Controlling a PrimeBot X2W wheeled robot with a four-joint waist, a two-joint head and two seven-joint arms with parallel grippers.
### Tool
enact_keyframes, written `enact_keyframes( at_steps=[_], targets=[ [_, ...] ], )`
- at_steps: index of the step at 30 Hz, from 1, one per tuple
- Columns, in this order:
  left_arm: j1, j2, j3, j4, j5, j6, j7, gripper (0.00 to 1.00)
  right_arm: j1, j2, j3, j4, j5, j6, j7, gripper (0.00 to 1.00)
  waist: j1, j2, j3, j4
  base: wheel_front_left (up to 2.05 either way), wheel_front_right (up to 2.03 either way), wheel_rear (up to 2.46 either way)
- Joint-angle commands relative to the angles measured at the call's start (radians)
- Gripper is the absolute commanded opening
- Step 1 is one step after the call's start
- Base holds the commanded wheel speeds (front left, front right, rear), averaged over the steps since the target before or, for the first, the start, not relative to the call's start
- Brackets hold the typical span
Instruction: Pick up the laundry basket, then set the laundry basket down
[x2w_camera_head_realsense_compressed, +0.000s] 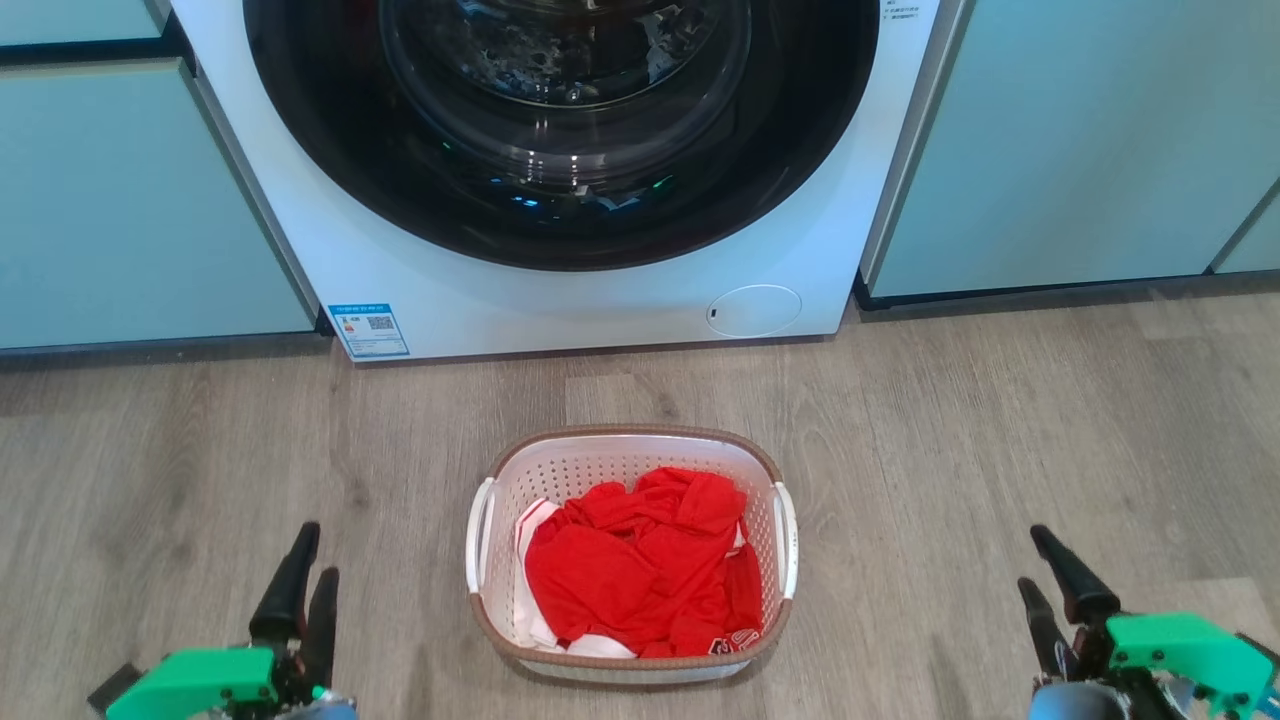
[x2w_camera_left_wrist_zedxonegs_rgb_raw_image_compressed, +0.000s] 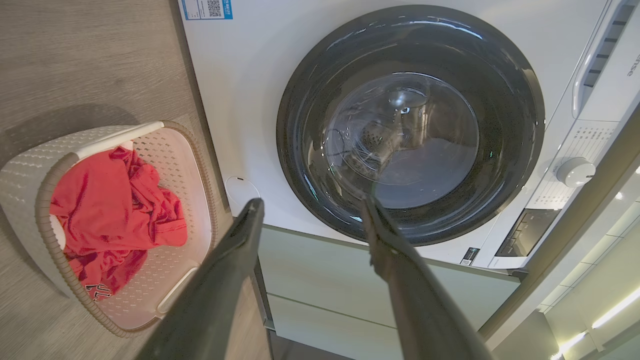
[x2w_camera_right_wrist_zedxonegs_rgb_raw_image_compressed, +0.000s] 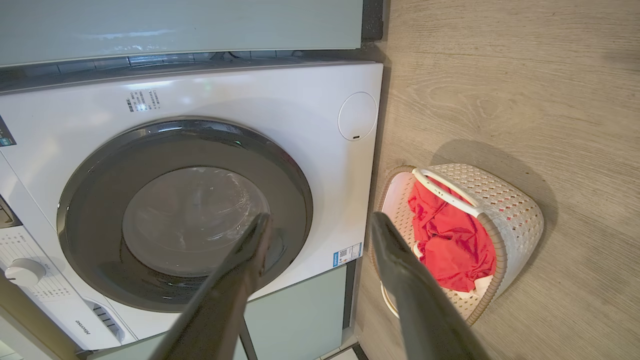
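Two tools sit low on either side of the laundry basket (x2w_camera_head_realsense_compressed: 630, 433), both spread wide and holding nothing. The left tool (x2w_camera_head_realsense_compressed: 316, 552) is at the lower left of the head view and the right tool (x2w_camera_head_realsense_compressed: 1033, 558) at the lower right, each well apart from the basket's white side handles (x2w_camera_head_realsense_compressed: 480, 535). The basket stands upright on the wood-look floor (x2w_camera_head_realsense_compressed: 1000, 420), near the front of the white washing machine (x2w_camera_head_realsense_compressed: 600, 300) with its round dark door. Red clothing (x2w_camera_head_realsense_compressed: 640, 565) fills most of the basket. A white piece (x2w_camera_head_realsense_compressed: 530, 530) shows beneath it, possibly a second garment. Pale green cabinets (x2w_camera_head_realsense_compressed: 120, 200) flank the machine. In both wrist views the fingers point toward the machine, with the basket off to one side.
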Motion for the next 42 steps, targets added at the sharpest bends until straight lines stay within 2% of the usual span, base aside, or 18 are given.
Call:
enact_keyframes(
  at_steps=[1, 10, 19, 34, 42],
  targets=[
    [-0.046, 0.007, -0.004, -0.039, 0.006, 0.000, -0.006, 1.00, -0.036, -0.005, 0.007, -0.034, -0.001, 0.000, -0.008, 1.00, 0.0000, 0.0000, 0.000, 0.000, 0.00, 0.00, 0.00],
    [-0.044, 0.009, -0.018, -0.066, 0.040, -0.001, -0.032, 1.00, -0.038, -0.006, 0.028, -0.050, -0.024, 0.001, -0.034, 1.00, 0.0000, 0.0000, 0.001, 0.000, 0.00, 0.00, 0.00],
    [-0.047, 0.010, -0.027, -0.099, 0.117, -0.001, -0.059, 1.00, -0.043, -0.007, 0.040, -0.067, -0.105, 0.001, -0.061, 1.00, 0.0000, 0.0000, 0.001, -0.001, 0.00, 0.00, 0.00],
    [-0.052, 0.012, -0.054, -0.174, 0.332, 0.039, -0.101, 1.00, -0.048, -0.009, 0.069, -0.139, -0.296, 0.002, -0.102, 1.00, 0.0000, 0.0000, 0.005, 0.000, 0.00, 0.00, 0.00],
    [-0.049, 0.013, -0.081, -0.206, 0.481, 0.061, -0.124, 1.00, -0.047, -0.010, 0.105, -0.169, -0.422, 0.002, -0.125, 1.00, 0.0000, 0.0000, 0.006, 0.000, 0.00, 0.00, 0.00]
  ],
)
